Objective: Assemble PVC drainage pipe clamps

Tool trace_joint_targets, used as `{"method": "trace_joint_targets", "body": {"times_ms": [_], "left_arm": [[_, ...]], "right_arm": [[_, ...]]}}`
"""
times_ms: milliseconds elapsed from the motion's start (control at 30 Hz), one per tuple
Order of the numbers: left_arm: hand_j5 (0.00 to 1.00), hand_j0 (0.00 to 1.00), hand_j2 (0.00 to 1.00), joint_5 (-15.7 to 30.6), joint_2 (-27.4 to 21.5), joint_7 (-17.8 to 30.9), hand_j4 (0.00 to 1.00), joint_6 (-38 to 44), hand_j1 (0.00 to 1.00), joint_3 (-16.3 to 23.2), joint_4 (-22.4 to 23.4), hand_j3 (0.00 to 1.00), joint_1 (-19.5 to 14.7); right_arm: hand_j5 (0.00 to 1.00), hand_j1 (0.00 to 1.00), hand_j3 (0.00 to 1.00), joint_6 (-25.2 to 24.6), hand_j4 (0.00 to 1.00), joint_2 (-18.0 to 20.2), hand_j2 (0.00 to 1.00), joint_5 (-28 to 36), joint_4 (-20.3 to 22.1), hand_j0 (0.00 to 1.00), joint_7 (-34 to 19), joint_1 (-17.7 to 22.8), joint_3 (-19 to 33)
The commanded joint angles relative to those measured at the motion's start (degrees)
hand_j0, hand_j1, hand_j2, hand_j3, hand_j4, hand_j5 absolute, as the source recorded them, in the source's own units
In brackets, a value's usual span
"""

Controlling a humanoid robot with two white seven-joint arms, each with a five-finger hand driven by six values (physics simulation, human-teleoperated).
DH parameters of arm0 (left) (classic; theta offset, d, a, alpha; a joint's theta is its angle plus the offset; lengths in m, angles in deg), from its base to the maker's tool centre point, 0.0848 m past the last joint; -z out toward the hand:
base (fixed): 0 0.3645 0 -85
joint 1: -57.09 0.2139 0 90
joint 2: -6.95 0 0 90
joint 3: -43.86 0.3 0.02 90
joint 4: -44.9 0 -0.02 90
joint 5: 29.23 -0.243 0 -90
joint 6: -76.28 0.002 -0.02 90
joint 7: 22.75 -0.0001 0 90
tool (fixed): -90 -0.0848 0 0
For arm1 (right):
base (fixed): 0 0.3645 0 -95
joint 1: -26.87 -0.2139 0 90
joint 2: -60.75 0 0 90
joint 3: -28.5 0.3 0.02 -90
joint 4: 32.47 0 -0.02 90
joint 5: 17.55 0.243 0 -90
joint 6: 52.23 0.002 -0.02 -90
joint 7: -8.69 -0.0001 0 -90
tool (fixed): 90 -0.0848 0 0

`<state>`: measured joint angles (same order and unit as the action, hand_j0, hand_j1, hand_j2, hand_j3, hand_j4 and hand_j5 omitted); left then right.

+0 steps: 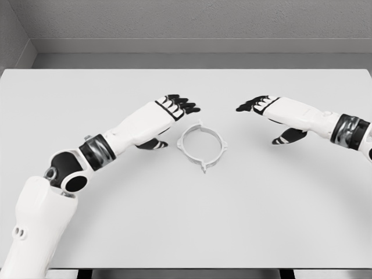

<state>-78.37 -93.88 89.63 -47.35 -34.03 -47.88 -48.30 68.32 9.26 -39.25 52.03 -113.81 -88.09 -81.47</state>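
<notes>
Two hands hover over my table (87, 232), palms down, holding nothing. My left hand (174, 108) reaches in just beside the clamp (201, 146), fingers extended and loose. My right hand (266, 106) hangs farther off, fingers likewise relaxed. That clamp, a thin pale plastic ring with small tabs, lies flat mid-table.

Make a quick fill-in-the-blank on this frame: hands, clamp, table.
1. The white ring-shaped plastic pipe clamp lies flat on the white ____.
2. The hand nearer the clamp is the ____ hand.
3. The right hand holds ____.
4. Both hands' fingers are ____ in colour.

Missing words: table; left; nothing; black
</notes>
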Motion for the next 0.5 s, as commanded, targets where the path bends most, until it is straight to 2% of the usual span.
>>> {"method": "trace_joint_targets", "body": {"times_ms": [0,67,133,233,300,467], "left_arm": [[1.00,1.00,1.00,4.0,-0.4,-0.1,1.00,-1.4,1.00,-1.7,-2.1,1.00,0.2],[1.00,1.00,1.00,7.8,-0.7,0.0,1.00,-1.4,1.00,-1.7,-1.4,1.00,0.6],[1.00,1.00,1.00,7.0,-0.2,0.2,1.00,-1.4,1.00,-0.1,-0.3,1.00,0.5],[1.00,1.00,1.00,6.0,0.2,0.2,1.00,-1.4,1.00,4.1,-0.9,1.00,0.4],[1.00,1.00,1.00,5.7,2.7,0.2,1.00,-1.4,1.00,5.3,-0.8,1.00,-0.1],[1.00,1.00,1.00,5.9,2.8,0.2,1.00,-1.4,1.00,8.4,-0.8,1.00,-0.1]], "right_arm": [[1.00,1.00,1.00,-0.1,1.00,2.0,1.00,0.3,-0.2,1.00,0.2,0.0,0.1],[1.00,1.00,1.00,-0.1,1.00,3.3,1.00,0.3,-0.2,1.00,0.2,-0.2,0.2],[1.00,1.00,1.00,0.0,1.00,4.9,1.00,0.3,0.1,1.00,0.3,-0.3,0.1],[1.00,1.00,1.00,0.0,1.00,6.0,1.00,0.3,0.2,1.00,0.3,-0.6,0.1],[1.00,1.00,1.00,0.1,1.00,6.4,1.00,0.3,0.2,1.00,0.3,-0.7,0.1],[1.00,1.00,1.00,0.2,1.00,7.5,1.00,0.3,0.4,1.00,0.3,-0.6,0.1]]}}
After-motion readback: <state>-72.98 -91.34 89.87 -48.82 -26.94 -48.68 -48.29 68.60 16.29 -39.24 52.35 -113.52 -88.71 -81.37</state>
